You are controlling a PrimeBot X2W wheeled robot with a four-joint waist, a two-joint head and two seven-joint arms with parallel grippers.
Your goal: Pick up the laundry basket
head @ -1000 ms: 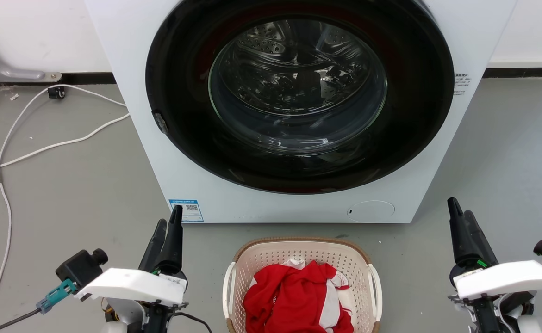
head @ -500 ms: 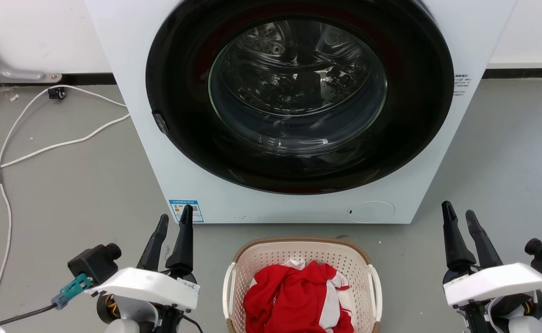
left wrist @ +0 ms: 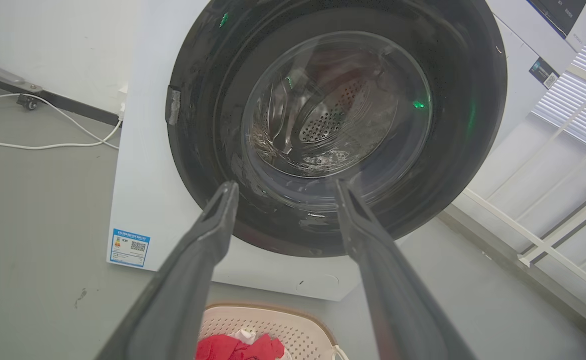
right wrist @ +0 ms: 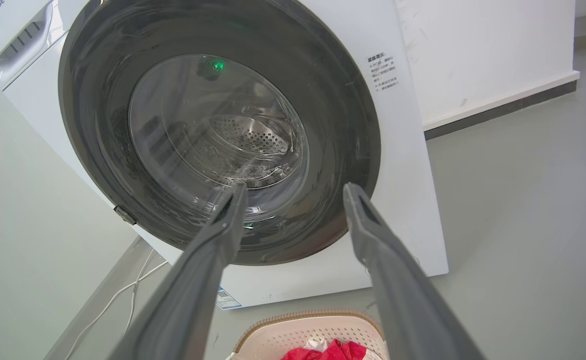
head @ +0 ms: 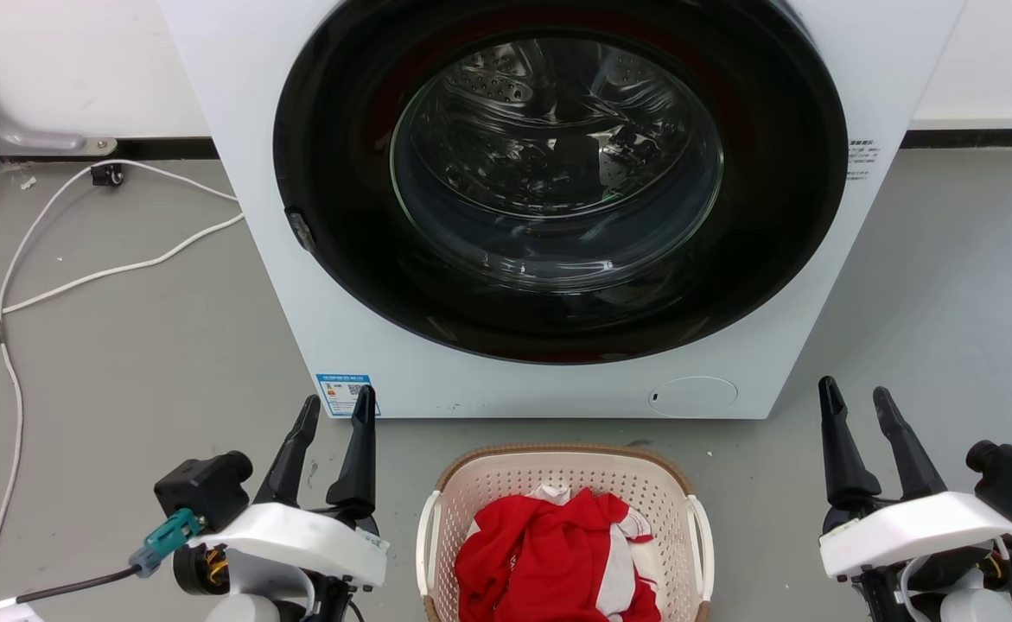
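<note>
Nearest the robot, the left gripper [head: 339, 399] and the right gripper [head: 854, 390] hung over the floor [head: 125, 363] on either side of the laundry basket [head: 506, 473]. Each had its jaws parted and empty, with the fingers pointing toward the washing machine [head: 471, 389]. The left one was near the basket's side and the right one well apart from it. The basket stood upright on the floor, mouth up, with a red garment [head: 549, 553] heaped inside. The step in hand looked like the approach for a two-armed lift. To do it well, each arm should probably drop inward to its own white handle, the left handle [head: 423, 540] or the right handle [head: 703, 536], with its jaws wide until a finger is through the loop. Both should then close and rise together so the basket stays level. The handles faced the robot's left and right. The basket's near end was cut off by the head view's lower edge, so whether its long axis ran across or toward the machine could not be settled. Just beyond the basket's far rim stood the machine's base, and above it the glass door [head: 557, 181], close enough that a forward swing might strike it.
</note>
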